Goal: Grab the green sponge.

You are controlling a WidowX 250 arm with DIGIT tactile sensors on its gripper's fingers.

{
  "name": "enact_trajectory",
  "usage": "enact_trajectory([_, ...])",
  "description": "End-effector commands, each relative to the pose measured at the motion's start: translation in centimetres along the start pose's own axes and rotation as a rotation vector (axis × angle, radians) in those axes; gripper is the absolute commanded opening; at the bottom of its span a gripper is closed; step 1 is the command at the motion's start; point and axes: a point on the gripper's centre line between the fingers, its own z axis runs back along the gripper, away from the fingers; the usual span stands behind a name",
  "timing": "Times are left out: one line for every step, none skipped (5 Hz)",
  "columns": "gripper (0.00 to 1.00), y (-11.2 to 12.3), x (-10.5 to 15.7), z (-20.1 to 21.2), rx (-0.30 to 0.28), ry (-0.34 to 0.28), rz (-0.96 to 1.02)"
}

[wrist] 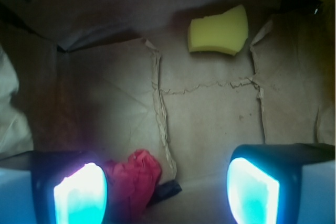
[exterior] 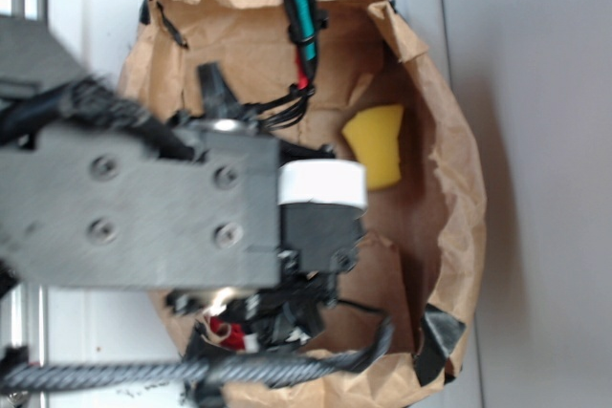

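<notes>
In the exterior view the arm (exterior: 143, 207) covers the gripper and part of the green sponge (exterior: 376, 140). In the wrist view a finger (wrist: 79, 195) partly hides the red lump (wrist: 137, 179).

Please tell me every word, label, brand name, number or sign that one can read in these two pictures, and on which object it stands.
There is no readable text in either view.
The paper bag is plain brown, without print.
The yellow sponge and the red crumpled lump carry no label.
The white band on the robot arm is blank.
The gripper shows only glowing pads, no markings.
</notes>
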Motion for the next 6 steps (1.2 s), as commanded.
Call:
enact_trajectory([1.00,1.0,3.4,1.6,-0.010,-0.046,0.100])
enact_trajectory([1.00,1.6,3.9,0.5,0.031,-0.078,0.213])
enact_trajectory([1.00,1.5,3.8,-0.6,0.025,-0.105,0.272])
enact_trajectory([1.00,1.4,3.9,-2.1,0.037,-0.156,0.337])
enact_trajectory([1.00,3.7,1.3,-2.5,0.057,-0.146,0.404])
enact_trajectory([1.00,3.7,1.3,-2.5,0.057,-0.146,0.404])
